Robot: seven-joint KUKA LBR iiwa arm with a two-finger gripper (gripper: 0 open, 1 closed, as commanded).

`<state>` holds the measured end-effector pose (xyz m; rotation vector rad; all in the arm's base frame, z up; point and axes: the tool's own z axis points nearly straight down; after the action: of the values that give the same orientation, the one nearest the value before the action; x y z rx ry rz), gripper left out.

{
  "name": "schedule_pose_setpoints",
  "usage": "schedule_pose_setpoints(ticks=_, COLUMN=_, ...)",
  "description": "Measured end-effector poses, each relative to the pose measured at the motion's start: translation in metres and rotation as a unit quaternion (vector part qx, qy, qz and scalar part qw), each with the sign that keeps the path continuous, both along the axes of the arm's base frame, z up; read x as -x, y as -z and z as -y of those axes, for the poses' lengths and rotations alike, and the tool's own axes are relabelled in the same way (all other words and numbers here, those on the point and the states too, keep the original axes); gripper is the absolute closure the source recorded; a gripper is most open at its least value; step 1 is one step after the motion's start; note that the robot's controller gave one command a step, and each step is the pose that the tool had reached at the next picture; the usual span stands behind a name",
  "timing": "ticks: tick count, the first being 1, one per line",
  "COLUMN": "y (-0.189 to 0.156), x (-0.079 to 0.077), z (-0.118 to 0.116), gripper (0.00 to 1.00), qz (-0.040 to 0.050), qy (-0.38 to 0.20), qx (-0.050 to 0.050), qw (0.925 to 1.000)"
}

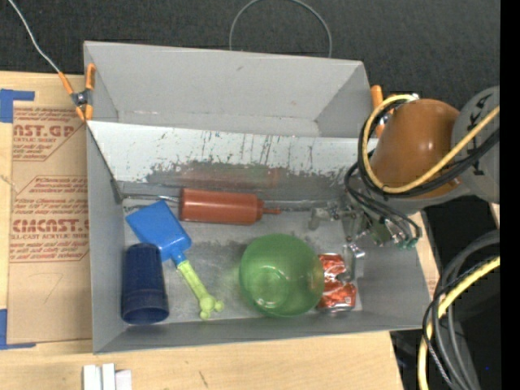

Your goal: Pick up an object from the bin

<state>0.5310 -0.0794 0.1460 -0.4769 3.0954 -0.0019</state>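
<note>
Nothing looks lifted yet: the end effector [352, 253] sits low at the right of the bin [219, 88], over a red crinkled packet [337, 291] beside a green bowl [279, 276], and I cannot tell whether it is wide or narrow.

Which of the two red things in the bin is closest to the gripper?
The small red-and-white packet at the front right, beside the green bowl, right by the gripper. The long red bottle lies along the back wall, farther left.
</note>
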Motion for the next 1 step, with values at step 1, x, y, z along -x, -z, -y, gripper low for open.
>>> schedule_pose_setpoints(ticks=1, y=0.0501, x=0.0229, z=0.0288, gripper=0.00, qz=-0.0030, qy=0.068, qx=-0.001, qw=0.9977)
